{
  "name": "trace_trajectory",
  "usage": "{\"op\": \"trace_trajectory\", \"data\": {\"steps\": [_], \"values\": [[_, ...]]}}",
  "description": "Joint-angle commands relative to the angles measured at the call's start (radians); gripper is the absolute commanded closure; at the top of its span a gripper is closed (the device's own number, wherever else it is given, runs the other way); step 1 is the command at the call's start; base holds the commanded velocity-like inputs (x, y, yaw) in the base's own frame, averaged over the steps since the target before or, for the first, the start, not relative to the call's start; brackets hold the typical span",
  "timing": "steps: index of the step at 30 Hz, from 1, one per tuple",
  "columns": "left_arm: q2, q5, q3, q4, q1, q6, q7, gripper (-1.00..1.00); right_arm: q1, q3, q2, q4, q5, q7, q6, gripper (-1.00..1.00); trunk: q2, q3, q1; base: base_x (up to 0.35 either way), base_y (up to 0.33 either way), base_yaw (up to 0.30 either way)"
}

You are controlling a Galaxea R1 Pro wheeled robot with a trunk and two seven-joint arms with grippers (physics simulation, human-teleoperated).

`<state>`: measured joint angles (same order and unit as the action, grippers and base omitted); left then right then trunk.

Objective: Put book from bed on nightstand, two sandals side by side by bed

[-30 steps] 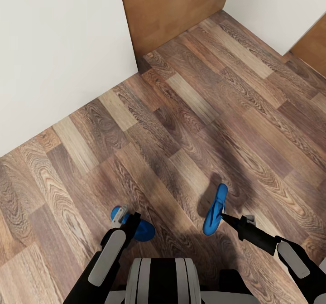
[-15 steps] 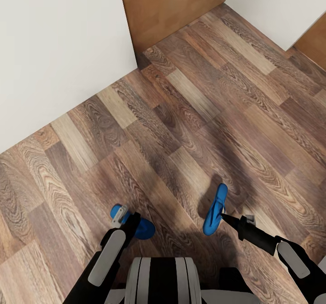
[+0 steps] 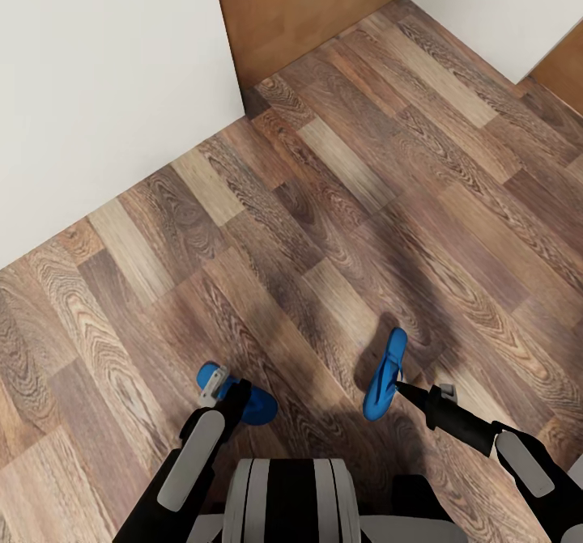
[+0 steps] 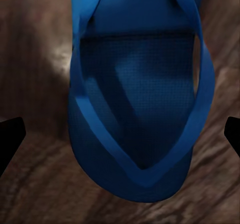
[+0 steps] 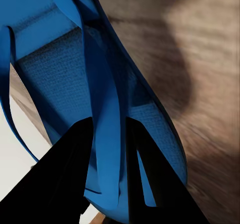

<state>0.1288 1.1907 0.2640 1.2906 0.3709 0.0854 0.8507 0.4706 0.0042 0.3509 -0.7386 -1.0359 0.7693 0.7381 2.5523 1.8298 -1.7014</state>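
The robot is holding one bright blue sandal in its right gripper, and the other is lying on the wood-plank floor under the open left gripper, so the step in hand looks like getting the pair beside the bed; neither the bed nor the book is appearing here. Nearest, at the bottom of the head view, the robot's grey and black trunk (image 3: 287,498) is sitting between the two arms. The left gripper (image 3: 225,389) is open above the left sandal (image 3: 247,404), which is lying flat, toe and heel poking out either side of it; in the left wrist view its dark fingertips (image 4: 10,139) are showing wide at the edges of the sole, so they are not pinching it. The right gripper (image 3: 402,389) is clamped on the right sandal (image 3: 385,374), which is hanging on edge; the right wrist view shows two black fingers (image 5: 75,169) closed around the thin rubbery thong strap. Both soles are finely dimpled foam with smooth curved straps. Beyond, the floor (image 3: 348,203) is showing strong brown grain and soft shadows. Farthest, a plain white wall (image 3: 97,82) is meeting an orange-brown wooden panel (image 3: 308,9). Next, the robot probably needs to grip the left sandal too, drive or turn until the bed comes into sight, then lower both sandals flat and parallel.
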Motion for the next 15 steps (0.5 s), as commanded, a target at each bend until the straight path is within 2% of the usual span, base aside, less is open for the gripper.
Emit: {"op": "trace_trajectory", "data": {"steps": [1,15], "values": [[0.001,0.001,0.0,0.001,0.0,0.005,0.005,-1.0,0.0,0.0,0.0,0.0,-0.006,0.002,0.006,1.0,0.0,0.0,0.0,0.0,0.0,0.0],[0.001,0.001,0.0,0.003,0.0,0.006,0.007,-1.0,0.0,0.0,0.0,0.0,-0.006,0.002,0.006,1.0,0.0,0.0,0.0,0.0,0.0,0.0]]}}
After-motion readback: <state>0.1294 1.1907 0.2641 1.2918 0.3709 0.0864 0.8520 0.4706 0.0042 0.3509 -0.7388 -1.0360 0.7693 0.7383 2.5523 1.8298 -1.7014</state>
